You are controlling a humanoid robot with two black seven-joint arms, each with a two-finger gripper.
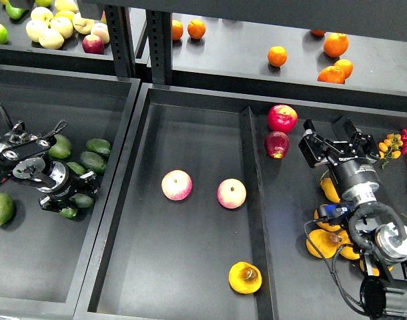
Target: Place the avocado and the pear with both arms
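My left pincer (75, 197) sat low among the avocados (90, 160), grip hidden; right pincer (327, 143) gaped wide, empty, pear (245, 277) lying apart.

Single head cam only, so no second view and no overlap. It sat above the scene and looked forward and steeply down into the dark trays (190, 267), close enough that both arms entered the frame, left arm (37, 170) from the left edge and right arm (370, 213) from the lower right. The shelf (243, 47) with loose fruit ran across the top of frame, farthest from the lens.
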